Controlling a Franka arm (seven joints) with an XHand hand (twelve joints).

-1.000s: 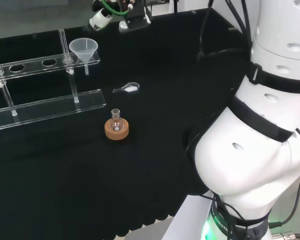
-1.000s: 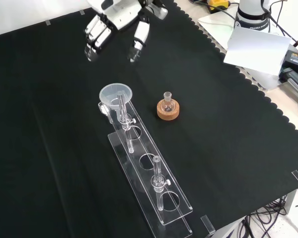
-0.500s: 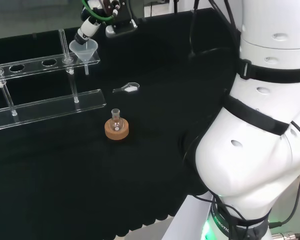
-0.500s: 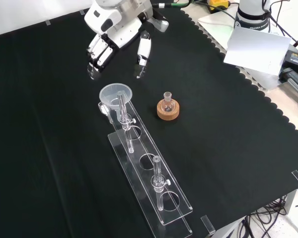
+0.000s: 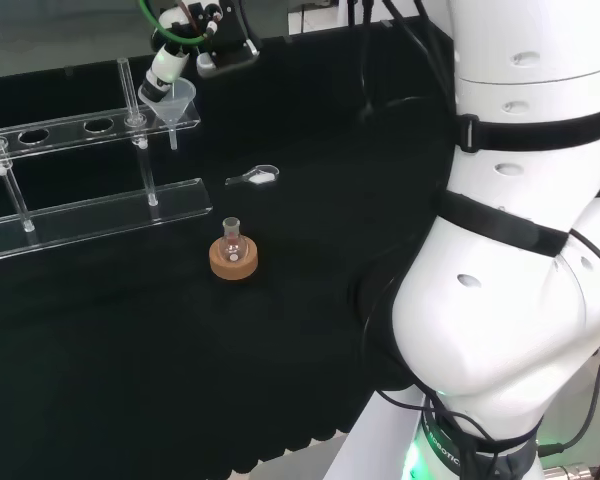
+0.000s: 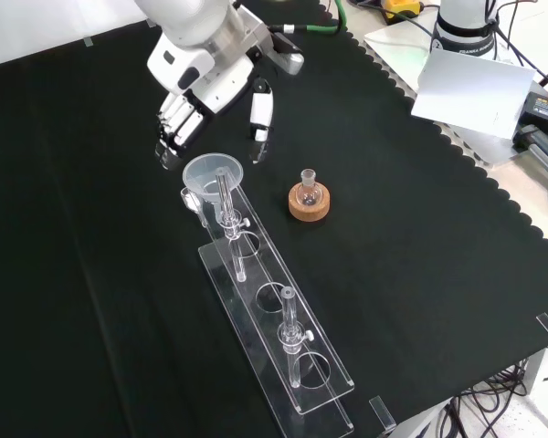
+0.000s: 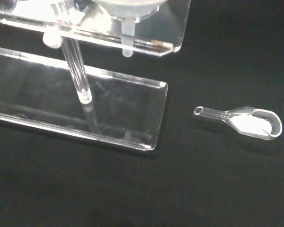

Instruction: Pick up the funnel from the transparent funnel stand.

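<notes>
Hand (image 6: 205, 78) open, fingers straight, just above the funnel (image 6: 214, 173) seated in the stand (image 6: 283, 351); flask (image 6: 309, 192) beside the stand.

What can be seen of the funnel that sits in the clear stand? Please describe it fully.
The funnel is clear, plastic or glass by its look, with a wide round cone on top and a narrow stem below. It sits upright in the end hole of the transparent stand, its stem hanging through the upper shelf. It appears empty. The hand hovers close above and beside it, fingers relaxed, not yet holding it.
</notes>
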